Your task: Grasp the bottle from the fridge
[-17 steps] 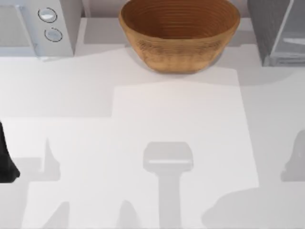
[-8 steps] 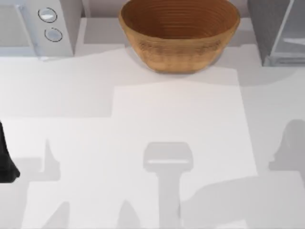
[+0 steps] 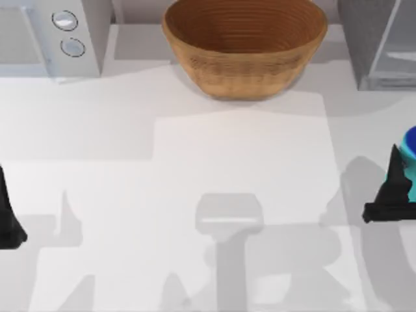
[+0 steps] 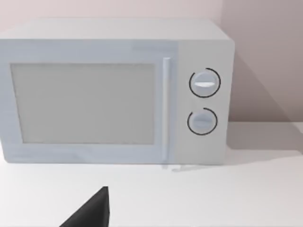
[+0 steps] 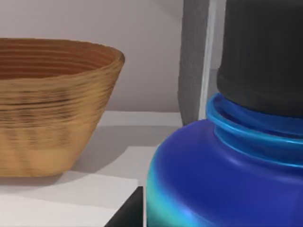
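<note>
The right end effector (image 3: pixel 398 195) sits at the table's (image 3: pixel 240 169) right edge with the bottle (image 3: pixel 409 144) right against it, blue body and teal band showing beside one dark finger; whether its fingers are clamped on the bottle I cannot tell. From the right wrist view the bottle (image 5: pixel 227 175) looms close, black cap up, with the woven bowl (image 5: pixel 52 104) and the grey fridge (image 5: pixel 194 61) behind it. The fridge (image 3: pixel 377 42) stands in the far right corner, the bottle outside it. The left end effector (image 3: pixel 8 214) is parked at the left edge, facing the white microwave (image 4: pixel 113 90).
</note>
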